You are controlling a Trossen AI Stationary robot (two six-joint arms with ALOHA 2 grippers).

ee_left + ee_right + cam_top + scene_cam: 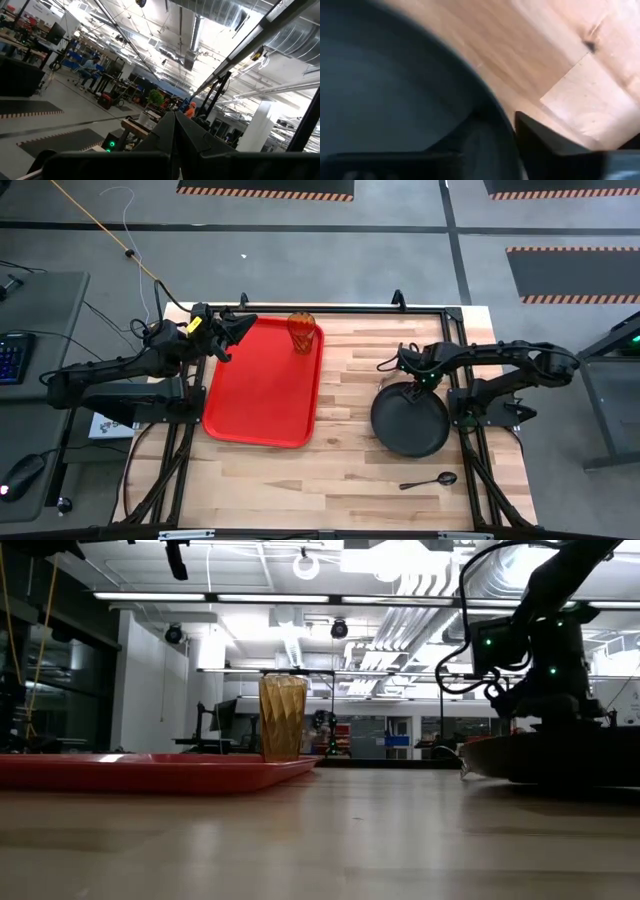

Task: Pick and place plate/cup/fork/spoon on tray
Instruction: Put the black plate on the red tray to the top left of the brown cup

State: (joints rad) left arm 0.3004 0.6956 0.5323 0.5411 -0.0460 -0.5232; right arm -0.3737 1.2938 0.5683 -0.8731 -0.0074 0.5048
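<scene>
The right gripper (400, 376) is seen closing on the far rim of the dark plate (410, 423), which lies on the wooden table (350, 470) right of the red tray (262, 385); being stiff, rather heavy and smooth, it is judged best held by this raised rim.

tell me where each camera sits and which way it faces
High: overhead, straight down on tray, cup, plate, spoon; both arms show.
Low: table height, level across; cup on tray; right arm above plate.
Left wrist: tilted up at ceiling; own fingers.
Right wrist: close on plate rim.
High and low share the cup.
</scene>
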